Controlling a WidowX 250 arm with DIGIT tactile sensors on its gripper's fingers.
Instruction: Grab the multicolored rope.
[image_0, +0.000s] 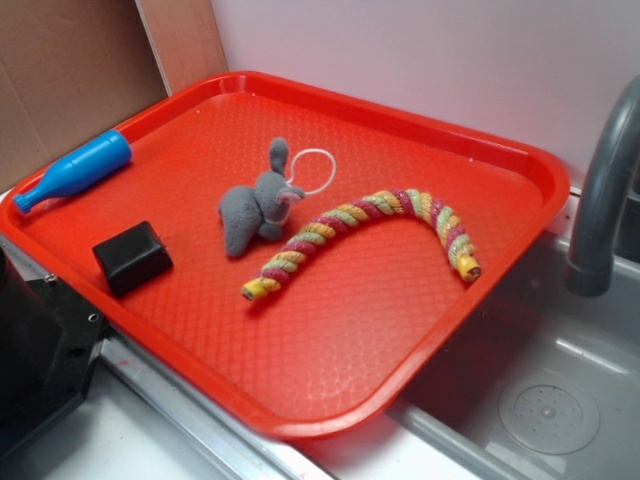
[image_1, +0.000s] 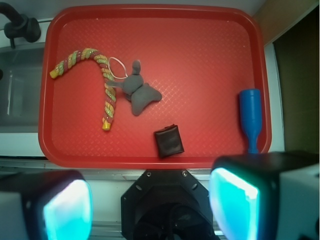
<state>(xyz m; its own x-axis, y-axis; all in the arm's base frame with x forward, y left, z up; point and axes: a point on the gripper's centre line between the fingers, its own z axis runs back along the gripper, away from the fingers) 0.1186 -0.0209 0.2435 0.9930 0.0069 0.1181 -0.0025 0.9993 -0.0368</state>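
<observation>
Multicolored rope (image_0: 370, 222) on tray (image_0: 330, 350), unlabeled

A red plastic tray (image_0: 330, 390) with a raised rim and a textured floor carries all items. It rests on a pale counter beside a grey sink (image_0: 560, 400). Positions relative to the grey plush mouse (image_0: 258, 205), near the tray's centre: the multicolored rope (image_0: 365, 215) lies curved just beside it, one stretch touching or nearly touching the plush; a white loop (image_0: 315, 170) extends from the mouse. A black block (image_0: 132, 257) sits apart from it. A blue bottle-shaped toy (image_0: 75, 170) lies well apart, against the rim.
</observation>
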